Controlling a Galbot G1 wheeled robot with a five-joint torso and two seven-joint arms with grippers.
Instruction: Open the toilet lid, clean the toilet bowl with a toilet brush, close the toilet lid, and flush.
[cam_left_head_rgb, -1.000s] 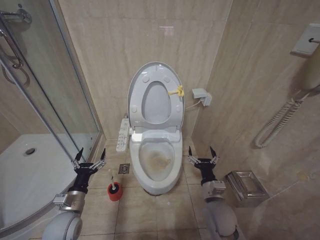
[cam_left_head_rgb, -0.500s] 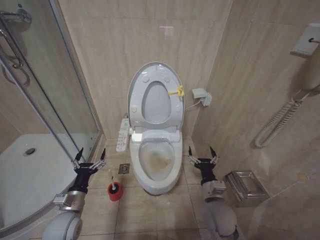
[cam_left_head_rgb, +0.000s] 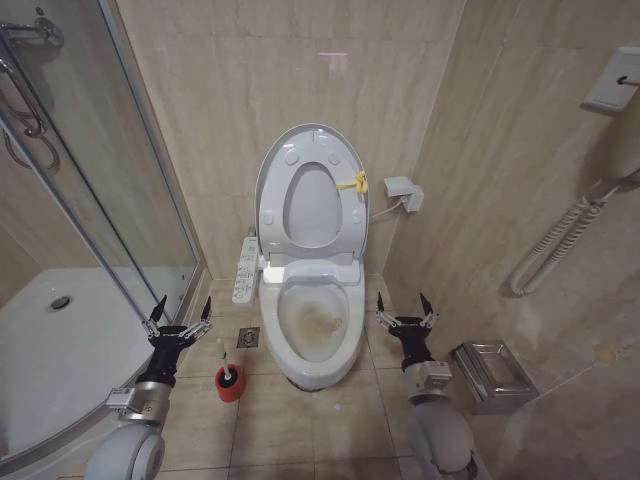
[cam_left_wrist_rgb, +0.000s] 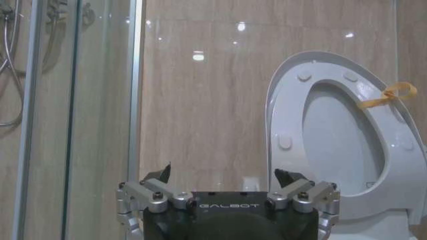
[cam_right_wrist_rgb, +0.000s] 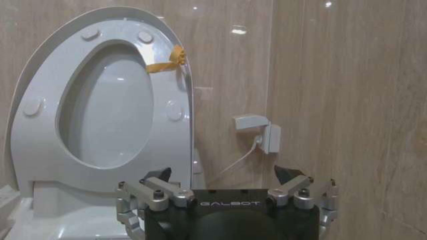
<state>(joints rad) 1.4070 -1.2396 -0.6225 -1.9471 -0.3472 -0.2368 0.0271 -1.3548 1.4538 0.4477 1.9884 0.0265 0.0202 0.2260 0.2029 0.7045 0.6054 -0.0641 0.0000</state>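
The toilet lid (cam_left_head_rgb: 312, 205) stands upright against the back wall, and the ring seat (cam_left_head_rgb: 273, 205) with its yellow tie (cam_left_head_rgb: 353, 182) is raised in front of it. Below them lies the open toilet bowl (cam_left_head_rgb: 318, 322), brown-stained inside. The toilet brush (cam_left_head_rgb: 226, 373) stands in its red holder (cam_left_head_rgb: 231, 390) on the floor left of the bowl. My left gripper (cam_left_head_rgb: 183, 305) hovers open just left of the brush and holds nothing. On the bowl's right side, my right gripper (cam_left_head_rgb: 401, 300) is open too. Each wrist view looks past open fingers (cam_left_wrist_rgb: 288, 178) (cam_right_wrist_rgb: 155, 176) at the raised lid (cam_left_wrist_rgb: 337, 135) (cam_right_wrist_rgb: 110, 110).
A glass shower enclosure (cam_left_head_rgb: 120, 180) and white shower tray (cam_left_head_rgb: 60, 340) fill the left side. A control panel (cam_left_head_rgb: 245, 268) hangs beside the toilet, above a floor drain (cam_left_head_rgb: 248, 337). A metal box (cam_left_head_rgb: 492, 372) is mounted on the wall at right, and a wall socket (cam_left_head_rgb: 403, 190) is behind.
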